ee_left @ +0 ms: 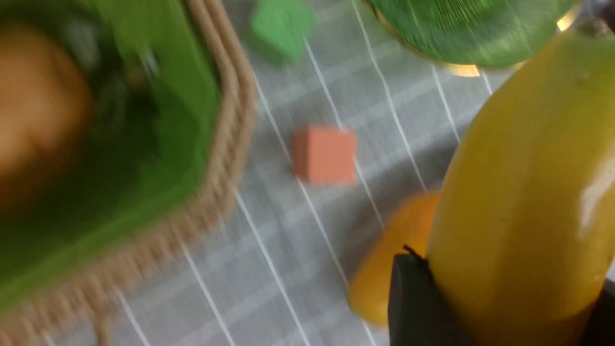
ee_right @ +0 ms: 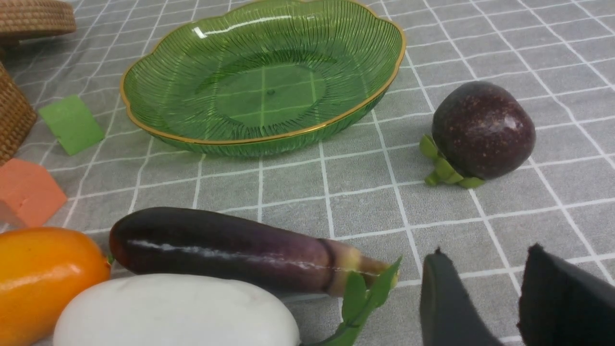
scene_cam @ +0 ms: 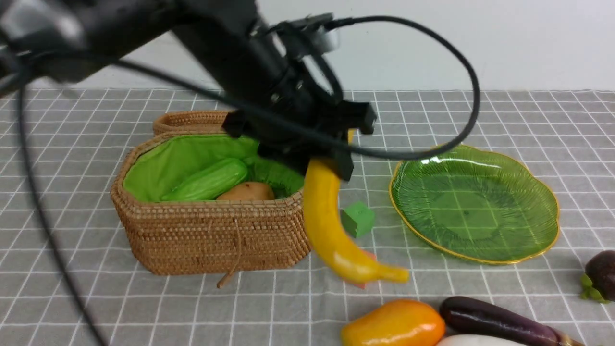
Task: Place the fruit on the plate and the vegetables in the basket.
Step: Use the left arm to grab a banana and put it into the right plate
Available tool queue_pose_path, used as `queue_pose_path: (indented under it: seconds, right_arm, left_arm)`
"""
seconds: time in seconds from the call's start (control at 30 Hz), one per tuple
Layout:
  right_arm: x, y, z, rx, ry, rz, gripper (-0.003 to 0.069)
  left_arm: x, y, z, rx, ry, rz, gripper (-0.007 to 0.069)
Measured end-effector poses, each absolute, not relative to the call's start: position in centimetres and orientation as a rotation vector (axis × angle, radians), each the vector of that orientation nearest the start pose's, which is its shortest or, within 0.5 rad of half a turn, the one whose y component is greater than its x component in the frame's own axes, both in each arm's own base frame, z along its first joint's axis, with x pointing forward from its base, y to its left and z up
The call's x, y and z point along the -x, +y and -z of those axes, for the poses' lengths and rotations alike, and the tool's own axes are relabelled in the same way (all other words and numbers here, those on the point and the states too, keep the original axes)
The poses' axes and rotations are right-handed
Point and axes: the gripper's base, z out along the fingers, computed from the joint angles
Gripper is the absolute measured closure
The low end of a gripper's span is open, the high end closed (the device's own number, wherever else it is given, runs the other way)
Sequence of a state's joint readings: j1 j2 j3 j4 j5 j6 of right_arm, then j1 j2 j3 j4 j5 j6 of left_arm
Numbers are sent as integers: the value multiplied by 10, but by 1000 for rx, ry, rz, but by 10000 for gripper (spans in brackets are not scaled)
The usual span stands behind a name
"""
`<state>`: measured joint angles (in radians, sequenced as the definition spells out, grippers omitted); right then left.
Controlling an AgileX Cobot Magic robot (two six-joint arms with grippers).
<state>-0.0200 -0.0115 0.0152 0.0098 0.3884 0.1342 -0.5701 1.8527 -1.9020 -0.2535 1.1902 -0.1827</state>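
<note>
Banana (scene_cam: 326, 226) is hanging from the left tool (scene_cam: 331, 158), clamped by its upper end, just left of the plate (scene_cam: 399, 202). Its low tip is likely needing lift to clear the plate's rim; the right tool (ee_right: 485, 250) is hovering, jaws apart and empty.

Wall (scene_cam: 528, 43): plain, pale, running behind the far edge.
Tabletop (scene_cam: 552, 125): covered by a grey cloth (scene_cam: 192, 312) with a white grid.
Light: even, with soft shadows.

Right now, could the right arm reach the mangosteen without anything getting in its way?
Probably yes: the right gripper is open and empty, only bare tablecloth lies between it and the mangosteen, and the eggplant lies aside.
</note>
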Motion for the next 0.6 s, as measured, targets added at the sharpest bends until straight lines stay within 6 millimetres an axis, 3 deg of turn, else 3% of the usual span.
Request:
queue_pose_path:
  seconds: [0.13,0.17,0.27,0.43,0.6]
  right_arm:
    - [-52,-1,-174,-150,1871,-88,419]
    - [-52,-1,-174,-150,1871,-88,419]
    - [-52,-1,-174,-150,1871,-88,419]
    - [-52,-1,-174,-150,1871,-88,419]
    - [-52,-1,-174,-150,1871,-88,419]
  left_arm:
    - [-368,-254,-367,-504,2538,525,318]
    - [-370,-255,-370,-504,2518,526,318]
    - [-394,-270,-362,-557,2384,530,318]
    - [-421,-292,-332,-633,2221,584,318]
    - [-435,-307,-298,-687,2188,648,318]
